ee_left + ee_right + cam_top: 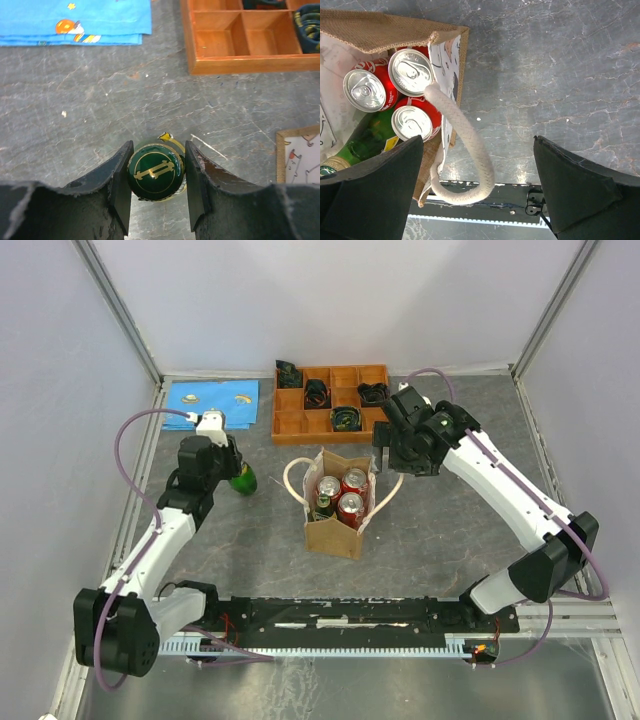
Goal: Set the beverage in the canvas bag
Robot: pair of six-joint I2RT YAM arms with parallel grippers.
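Green bottle [154, 172], pinched by my left hand [158, 167], is left of the canvas bag [335, 532] crowded with red cans [410, 70]; my right hand [479, 150] gapes empty above its rope handle [465, 130], orange tray [240, 64] and blue cloth [75, 20] beyond on grey surface [100, 100].

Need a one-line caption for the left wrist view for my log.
Left gripper clasping the green bottle from above, orange tray and blue cloth beyond.

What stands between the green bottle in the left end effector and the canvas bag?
Nothing stands on the table between the bottle and the bag. Only the bag's near rope handle loops out toward it, and cans already crowd the opening.
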